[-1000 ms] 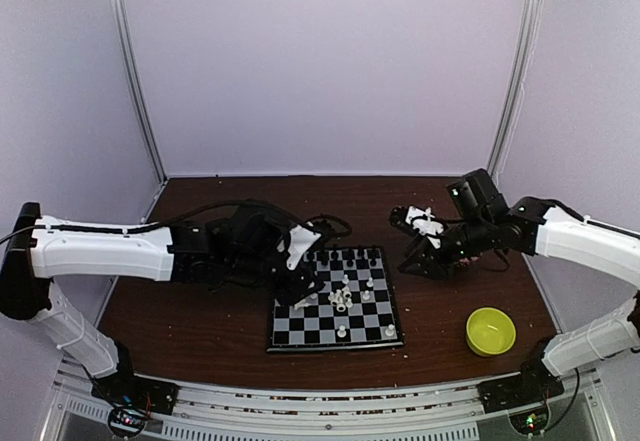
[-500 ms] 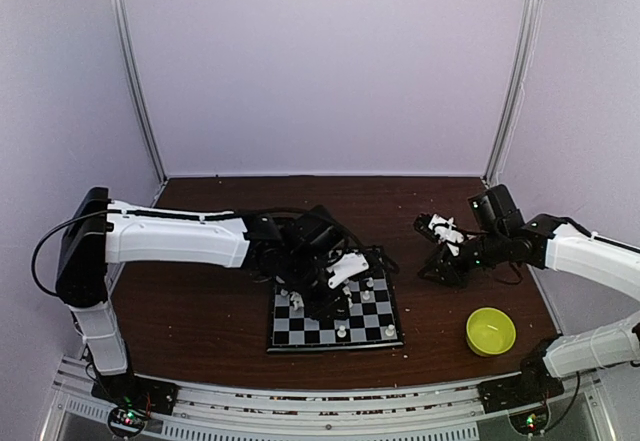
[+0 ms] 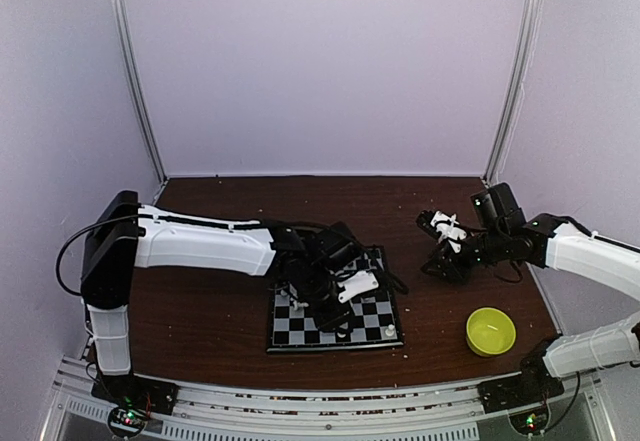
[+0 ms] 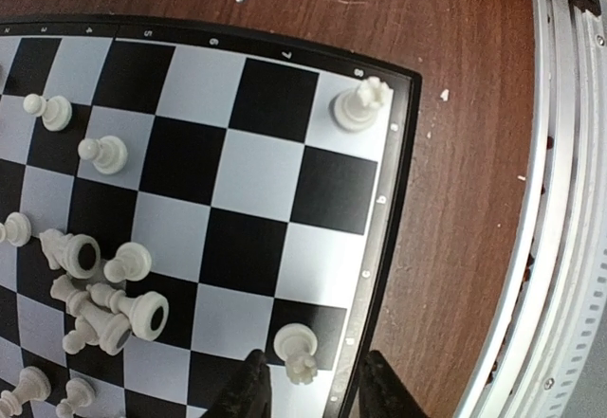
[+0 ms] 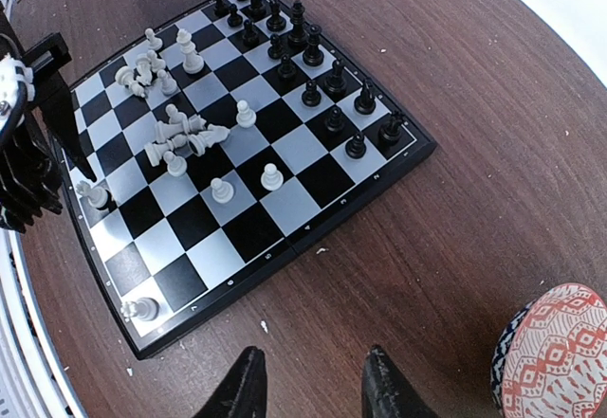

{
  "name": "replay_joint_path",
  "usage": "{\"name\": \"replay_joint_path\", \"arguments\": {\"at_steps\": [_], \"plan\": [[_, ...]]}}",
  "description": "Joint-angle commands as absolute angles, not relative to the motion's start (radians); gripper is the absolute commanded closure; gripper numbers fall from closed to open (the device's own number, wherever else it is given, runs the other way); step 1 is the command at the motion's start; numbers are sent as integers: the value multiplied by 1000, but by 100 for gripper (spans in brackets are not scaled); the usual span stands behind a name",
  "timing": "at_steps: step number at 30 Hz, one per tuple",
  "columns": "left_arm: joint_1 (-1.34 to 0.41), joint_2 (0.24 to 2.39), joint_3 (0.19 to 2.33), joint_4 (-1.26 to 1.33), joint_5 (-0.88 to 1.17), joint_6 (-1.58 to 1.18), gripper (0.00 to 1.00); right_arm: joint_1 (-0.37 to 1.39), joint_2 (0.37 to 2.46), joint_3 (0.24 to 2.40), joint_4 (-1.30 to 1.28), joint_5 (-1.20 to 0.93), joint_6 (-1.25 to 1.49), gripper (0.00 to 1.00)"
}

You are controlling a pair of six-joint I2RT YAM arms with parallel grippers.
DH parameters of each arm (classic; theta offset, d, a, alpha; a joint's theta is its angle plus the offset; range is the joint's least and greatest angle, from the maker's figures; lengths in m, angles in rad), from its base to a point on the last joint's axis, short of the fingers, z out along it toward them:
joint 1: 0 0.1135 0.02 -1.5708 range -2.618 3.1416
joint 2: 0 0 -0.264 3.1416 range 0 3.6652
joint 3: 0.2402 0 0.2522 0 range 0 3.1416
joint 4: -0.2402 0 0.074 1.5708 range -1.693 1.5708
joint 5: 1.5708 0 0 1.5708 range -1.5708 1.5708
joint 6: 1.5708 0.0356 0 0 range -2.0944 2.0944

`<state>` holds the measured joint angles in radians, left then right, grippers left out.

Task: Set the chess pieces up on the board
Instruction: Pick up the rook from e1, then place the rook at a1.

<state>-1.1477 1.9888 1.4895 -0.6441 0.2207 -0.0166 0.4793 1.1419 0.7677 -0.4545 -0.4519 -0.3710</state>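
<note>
The board [image 3: 290,333] lies at the table's near middle. In the right wrist view, black chess pieces [image 5: 308,53] stand in two rows along its far side. White pieces [image 5: 175,134] lie tumbled mid-board, and a few stand apart. My left gripper [image 4: 313,391] is open low over the board's near right part. Its fingers straddle a standing white piece [image 4: 297,350] on a black square by the rim. A white rook [image 4: 358,105] stands in the corner square. My right gripper [image 5: 311,385] is open and empty above bare table, right of the board [image 5: 223,252].
A yellow-green bowl [image 3: 490,331] sits near the front right. A red-patterned bowl [image 5: 560,352] shows at the right wrist view's lower right edge. Pale crumbs dot the brown table. A metal rail [image 4: 569,200] runs along the table's near edge.
My left arm has swung right across the board and lowered its gripper over the near right squares. My right arm has drawn back to the right, away from the board.
</note>
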Motion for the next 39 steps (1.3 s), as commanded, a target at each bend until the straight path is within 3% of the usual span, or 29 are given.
{"name": "replay_joint_path", "arguments": {"at_steps": [1, 13, 23, 39], "plan": [[-1155, 2010, 1524, -653, 203, -4, 67, 471, 1143, 793, -446, -439, -383, 66], [-1160, 2044, 1533, -670, 159, -15, 75, 462, 1144, 795, -451, -441, -385, 66], [-1163, 1990, 1520, -702, 124, -29, 91, 459, 1146, 795, -453, -448, -385, 66], [-1141, 1626, 1117, -699, 37, -175, 91, 457, 1152, 797, -452, -458, -384, 66]]}}
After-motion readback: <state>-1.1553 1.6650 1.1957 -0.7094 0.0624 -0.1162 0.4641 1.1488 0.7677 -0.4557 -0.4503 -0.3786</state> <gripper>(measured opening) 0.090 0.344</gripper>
